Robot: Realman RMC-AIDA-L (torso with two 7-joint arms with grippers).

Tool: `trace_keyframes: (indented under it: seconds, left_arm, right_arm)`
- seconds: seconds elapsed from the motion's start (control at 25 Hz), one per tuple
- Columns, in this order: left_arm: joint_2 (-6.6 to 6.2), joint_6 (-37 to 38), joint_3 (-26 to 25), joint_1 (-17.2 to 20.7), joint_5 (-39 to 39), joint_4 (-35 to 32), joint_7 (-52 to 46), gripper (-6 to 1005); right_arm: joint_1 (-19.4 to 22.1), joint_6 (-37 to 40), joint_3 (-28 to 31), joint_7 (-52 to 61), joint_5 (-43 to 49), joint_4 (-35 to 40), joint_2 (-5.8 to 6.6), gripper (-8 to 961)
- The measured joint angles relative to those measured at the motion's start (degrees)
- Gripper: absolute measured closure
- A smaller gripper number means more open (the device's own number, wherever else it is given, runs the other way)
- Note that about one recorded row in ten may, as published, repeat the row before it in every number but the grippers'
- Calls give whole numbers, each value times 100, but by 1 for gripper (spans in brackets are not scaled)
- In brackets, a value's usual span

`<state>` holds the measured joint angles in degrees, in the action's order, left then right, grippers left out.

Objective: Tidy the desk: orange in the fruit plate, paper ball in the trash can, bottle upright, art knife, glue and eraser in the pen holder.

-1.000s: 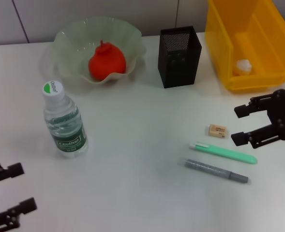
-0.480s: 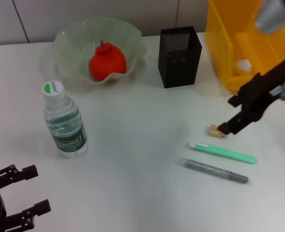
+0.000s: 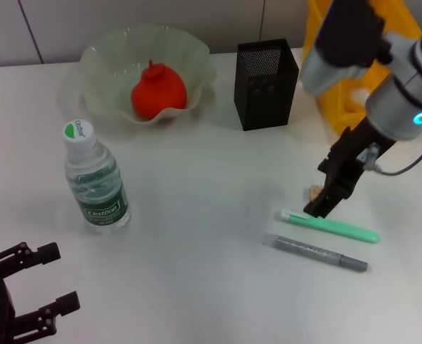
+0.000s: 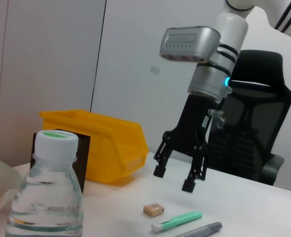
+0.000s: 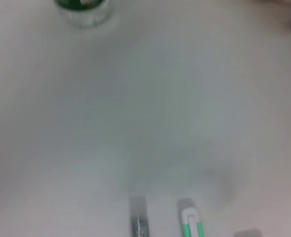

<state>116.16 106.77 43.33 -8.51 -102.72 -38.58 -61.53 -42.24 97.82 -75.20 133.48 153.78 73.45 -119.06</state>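
Note:
The orange lies in the pale green fruit plate. The bottle stands upright at the left; it also shows in the left wrist view. The paper ball lies in the yellow trash can. The black mesh pen holder stands at the back. My right gripper points down, open, just above the beige eraser. The green art knife and the grey glue stick lie beside it. My left gripper is open at the near left.
The right arm's upper links hang over the trash can's front. The right wrist view shows the bottle's base and the ends of the green stick and the grey stick. Bare white table lies between the bottle and the sticks.
My right gripper has swung in from the right edge, turned downward and come over the eraser, hiding most of it in the head view. The left gripper has shifted slightly.

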Motion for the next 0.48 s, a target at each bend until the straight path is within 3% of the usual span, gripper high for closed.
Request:
trace_keyframes:
  seconds: [0.16, 0.48]
  left_arm:
    - [19, -46, 0, -7, -3, 0, 1, 229]
    - [48, -136, 0, -41, -3, 2, 19, 229]
  right_arm:
    - [-8, -315, -467, 166, 124, -261, -6, 113]
    - [-43, -707, -634, 166, 121, -600, -28, 112]
